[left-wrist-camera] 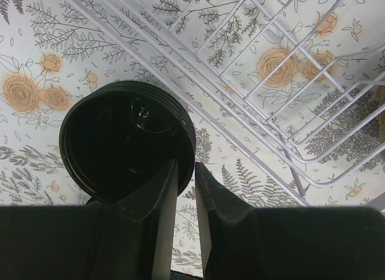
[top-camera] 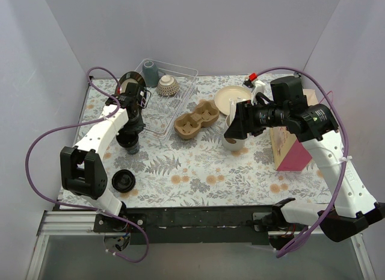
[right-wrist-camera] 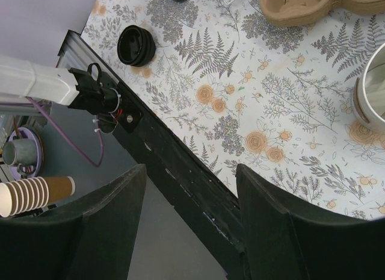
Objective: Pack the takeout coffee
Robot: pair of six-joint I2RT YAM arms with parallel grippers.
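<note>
Left tool by lidded cup, narrow gap — wrist view only

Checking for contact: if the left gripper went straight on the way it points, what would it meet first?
Probably the coffee cup's black lid: the left gripper points down at its rim, one finger over the lid, the other over the floral tablecloth. Depth is unclear.

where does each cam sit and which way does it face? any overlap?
Top external: above and behind the bases, looking down on the table; both arms show.
Left wrist: on the left arm, looking down at the lidded cup and wire rack; left gripper at bottom.
Right wrist: on the right arm, looking down over the table's near edge; right gripper, jaws wide, at bottom.
Shared: top and right wrist show the loose black lid.
</note>
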